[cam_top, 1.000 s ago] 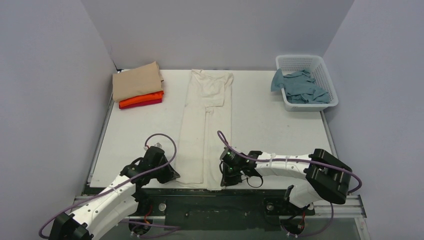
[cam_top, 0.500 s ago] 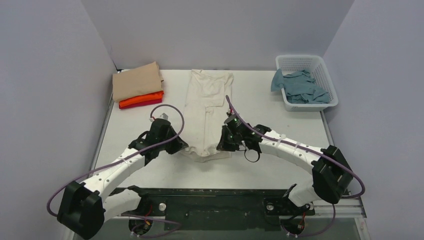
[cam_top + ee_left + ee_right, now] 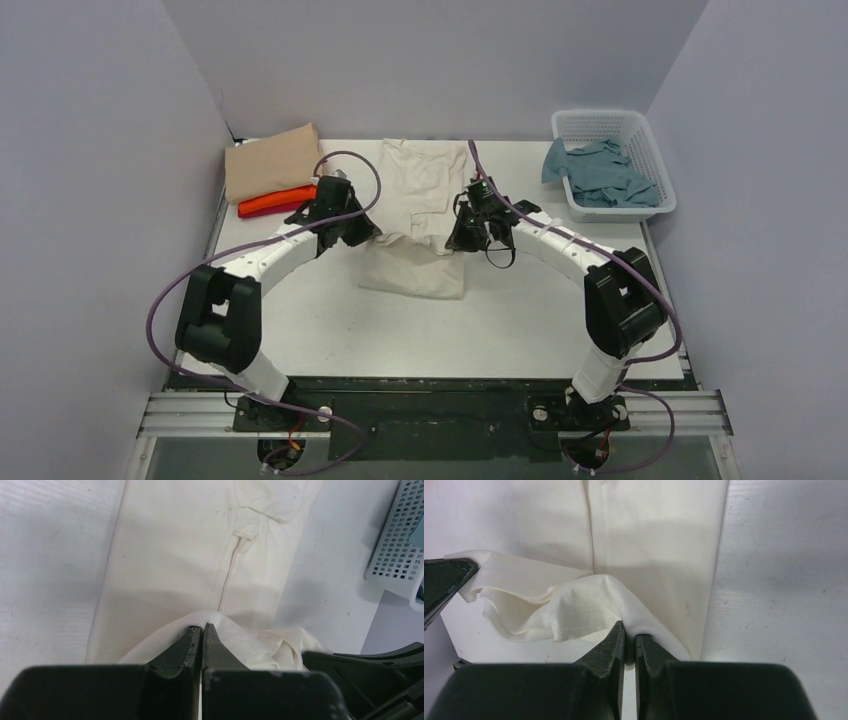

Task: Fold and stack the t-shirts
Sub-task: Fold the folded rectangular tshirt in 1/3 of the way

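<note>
My left jaws are pressed together on one hem corner of the cream t-shirt (image 3: 420, 178), and my right jaws pinch the other corner. Both are raised over the middle of the desk (image 3: 530, 310), so the lower half doubles back above the collar half lying flat toward the far edge. I hold the corners level and apart, I'd say, so the fold lands square. The tan-topped stack (image 3: 272, 165) sits far left; a grey-blue tee (image 3: 600, 172) lies in the basket (image 3: 645, 135)
</note>
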`<state>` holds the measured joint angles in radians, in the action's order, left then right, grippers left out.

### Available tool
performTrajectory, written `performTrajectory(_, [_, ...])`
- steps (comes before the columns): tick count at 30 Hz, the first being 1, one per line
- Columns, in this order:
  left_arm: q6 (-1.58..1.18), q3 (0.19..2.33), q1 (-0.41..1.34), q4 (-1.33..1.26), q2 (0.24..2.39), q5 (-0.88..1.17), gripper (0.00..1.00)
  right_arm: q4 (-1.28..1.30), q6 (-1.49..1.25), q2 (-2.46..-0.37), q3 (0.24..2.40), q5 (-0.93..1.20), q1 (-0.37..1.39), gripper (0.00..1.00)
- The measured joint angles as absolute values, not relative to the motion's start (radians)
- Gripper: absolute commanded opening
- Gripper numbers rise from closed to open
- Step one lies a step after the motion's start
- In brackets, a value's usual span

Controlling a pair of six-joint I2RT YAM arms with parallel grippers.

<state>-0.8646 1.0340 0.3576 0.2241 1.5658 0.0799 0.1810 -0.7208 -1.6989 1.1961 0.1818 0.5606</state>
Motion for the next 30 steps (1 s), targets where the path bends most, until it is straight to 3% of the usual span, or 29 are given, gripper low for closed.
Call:
performTrajectory(10, [-0.824,1.191,0.320,0.214,1.774,0.120,0.00,0.157,-0.685,-1.878,1.316,0.264,0.477,0.00])
performTrajectory(11, [-0.822,1.200,0.316,0.214,1.787,0.121,0.03,0.154,-0.682,-1.893,1.324,0.269,0.474,0.03])
performTrajectory(12, [-0.822,1.206,0.313,0.214,1.797,0.121,0.14,0.152,-0.680,-1.908,1.333,0.273,0.469,0.05])
performTrajectory(13, [-0.821,1.214,0.310,0.216,1.809,0.121,0.23,0.150,-0.679,-1.922,1.342,0.276,0.464,0.10])
performTrajectory(14, [-0.819,1.221,0.305,0.217,1.821,0.121,0.43,0.150,-0.679,-1.935,1.351,0.279,0.459,0.16])
performTrajectory(15, [-0.815,1.227,0.302,0.220,1.831,0.121,0.53,0.149,-0.680,-1.945,1.359,0.280,0.457,0.32])
performTrajectory(16, [-0.812,1.236,0.298,0.223,1.844,0.121,0.70,0.149,-0.681,-1.959,1.370,0.282,0.453,0.39])
performTrajectory(18, [-0.799,1.259,0.290,0.237,1.864,0.118,0.79,0.148,-0.687,-1.991,1.406,0.286,0.441,0.54])
performTrajectory(21, [-0.799,1.328,0.274,0.276,1.886,0.107,0.81,0.153,-0.687,-2.024,1.467,0.288,0.413,0.75])
performTrajectory(25, [-0.787,1.374,0.257,0.296,1.856,0.060,0.85,0.152,-0.681,-1.994,1.479,0.260,0.383,0.93])
performTrajectory(30, [-0.781,1.221,0.253,0.309,1.657,-0.003,0.87,0.139,-0.683,-1.806,1.274,0.210,0.389,0.95])
